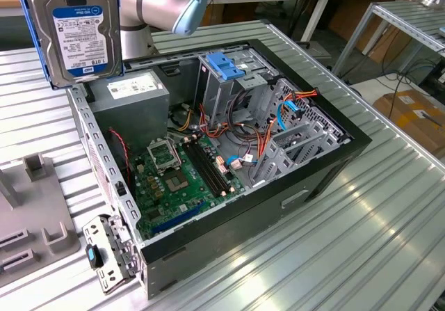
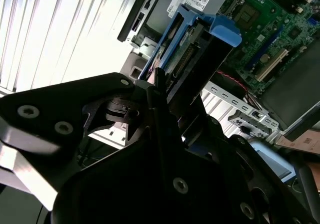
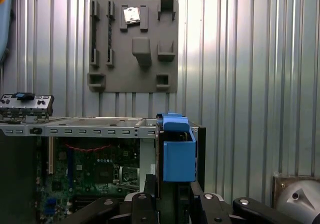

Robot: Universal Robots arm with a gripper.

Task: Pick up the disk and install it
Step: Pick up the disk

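Note:
The disk (image 1: 73, 29) is a silver hard drive with a white-and-blue label and blue carrier rails. It hangs upright in the air at the exterior view's upper left, above the far corner of the open computer case (image 1: 327, 161) and beside the grey power-supply box (image 1: 132, 92). In both wrist views my gripper (image 2: 162, 91) is shut on the disk (image 2: 192, 48), its black fingers (image 3: 150, 189) clamping the end nearest the wrist, and the blue carrier (image 3: 178, 156) points away from it. The drive cage with a blue latch (image 1: 226, 64) stands inside the case.
The motherboard (image 1: 174, 179) and red and orange cables (image 1: 261, 144) lie exposed in the case. A grey fixture plate (image 1: 35, 220) sits on the ribbed metal table (image 1: 361, 234) at the exterior view's left. A cardboard box (image 1: 417, 116) is on the floor at the right.

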